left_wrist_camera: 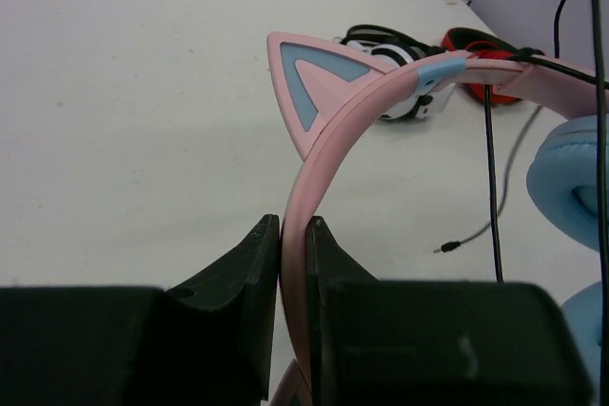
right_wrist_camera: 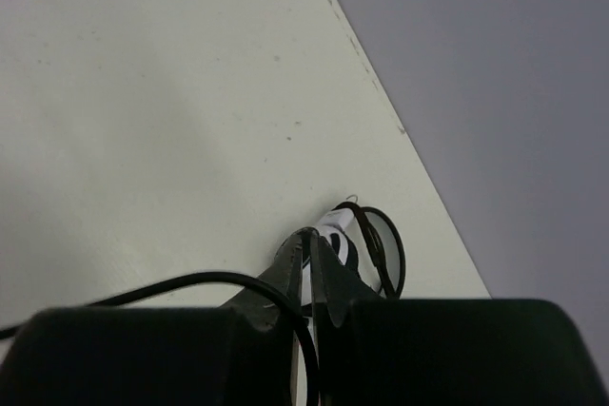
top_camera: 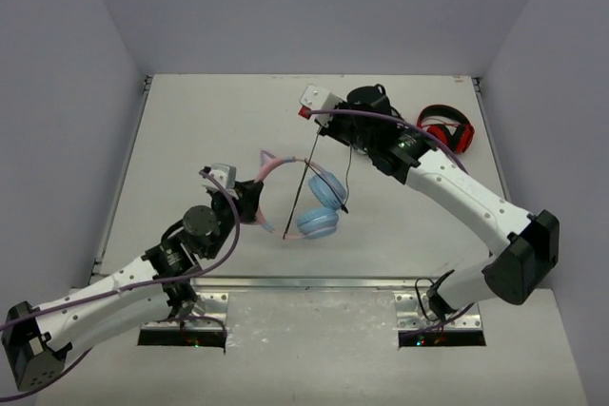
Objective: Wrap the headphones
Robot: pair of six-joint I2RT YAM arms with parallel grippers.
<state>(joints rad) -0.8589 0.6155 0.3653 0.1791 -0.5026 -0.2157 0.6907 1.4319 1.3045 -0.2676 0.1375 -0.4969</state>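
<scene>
Only wrist-side: white-and-black pair (left_wrist_camera: 395, 83) beyond headphones (left_wrist_camera: 314, 178).

Red-and-black headphones (top_camera: 445, 128): lying flat at the table's 2 o'clock corner in the overhead view, close to the right wall; the red band curves over dark cups.
White-and-black headphones (left_wrist_camera: 388, 56): seen from the left wrist camera toward 1 o'clock, resting on the table just beside the red pair, at its 9 o'clock side; in the right wrist view one dark-ringed cup (right_wrist_camera: 369, 235) lies near the table's edge.
Table (top_camera: 190, 140): pale off-white surface with faint specks.
Walls (top_camera: 285, 7): plain grey-lilac panels closing in the table at 9, 12 and 3 o'clock.
Metal rail (top_camera: 314, 282): a silvery strip running along the table's 6 o'clock edge.
</scene>
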